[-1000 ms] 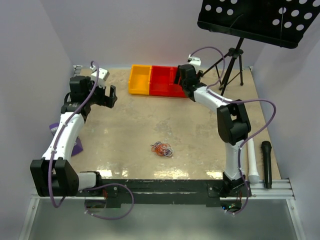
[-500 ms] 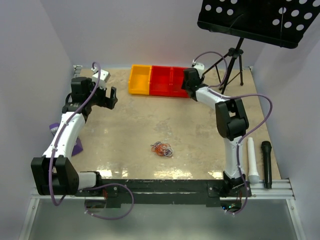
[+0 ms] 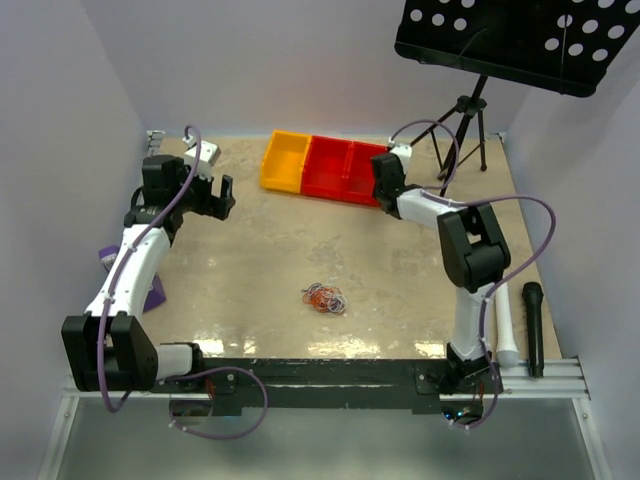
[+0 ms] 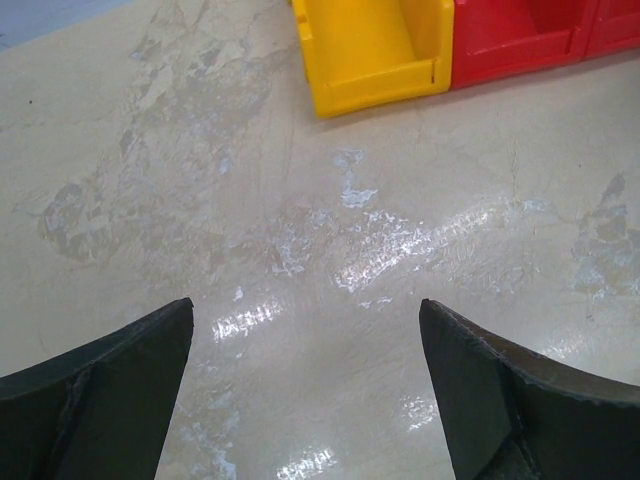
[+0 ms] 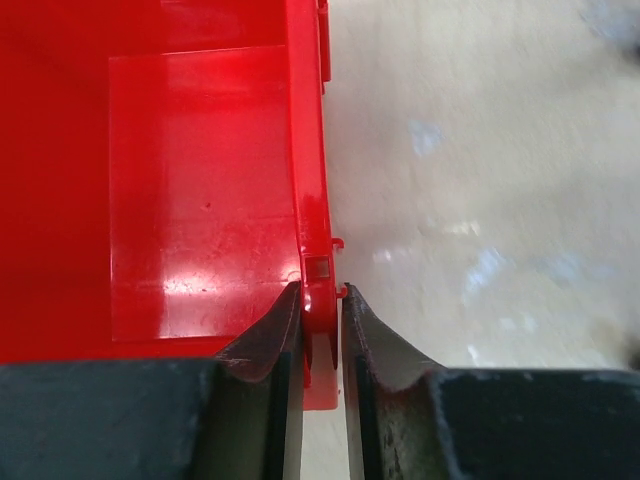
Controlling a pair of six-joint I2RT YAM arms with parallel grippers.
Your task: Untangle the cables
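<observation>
- My right gripper (image 5: 320,296) is clamped on the right-hand wall of the red bin (image 5: 200,200), at the far edge of the table (image 3: 250,260).
- My left gripper (image 4: 305,335) hangs near the far left corner, jaws wide apart and holding nothing, with the yellow bin (image 4: 370,50) just ahead.
- The cables (image 3: 325,298) lie in a small tangle toward the near edge, well apart from both grippers.
- I judge the step in hand to be positioning the bin, with untangling not yet begun. The next move calls for releasing the bin and bringing both grippers to the tangle.

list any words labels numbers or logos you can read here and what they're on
None can be read: the yellow bin, the red bin, the music stand, the black microphone and the table show no words, numbers or logos.
</observation>
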